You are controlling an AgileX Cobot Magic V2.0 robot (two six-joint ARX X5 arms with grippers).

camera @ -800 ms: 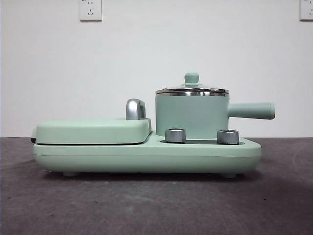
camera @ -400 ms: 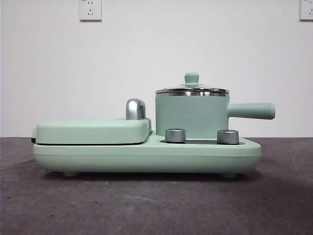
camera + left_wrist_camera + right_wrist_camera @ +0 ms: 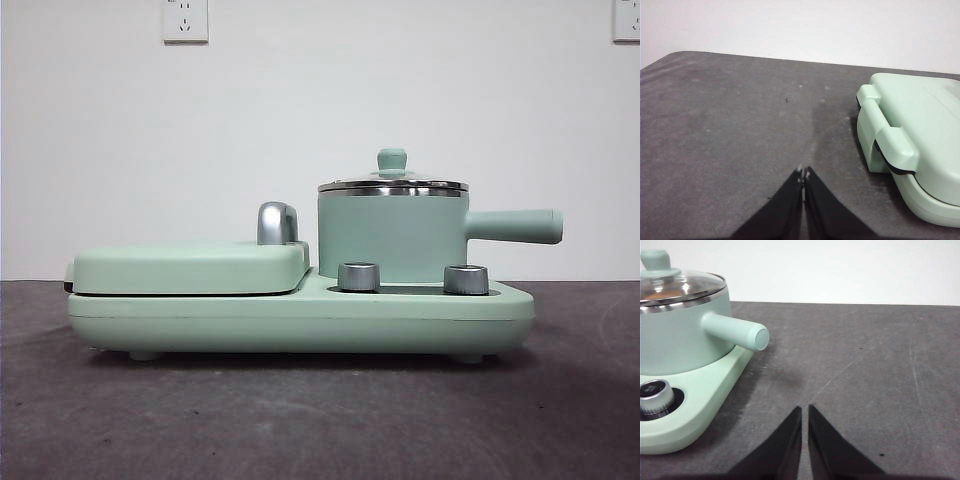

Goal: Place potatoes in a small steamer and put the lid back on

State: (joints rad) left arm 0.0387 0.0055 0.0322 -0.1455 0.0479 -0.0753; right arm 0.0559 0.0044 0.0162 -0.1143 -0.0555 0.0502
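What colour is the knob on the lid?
Mint green; the knob shows best in the front view.

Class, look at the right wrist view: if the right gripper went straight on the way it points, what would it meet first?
Probably nothing but bare table: the right gripper points past the small steamer, whose handle stays off to one side; depth is unclear.
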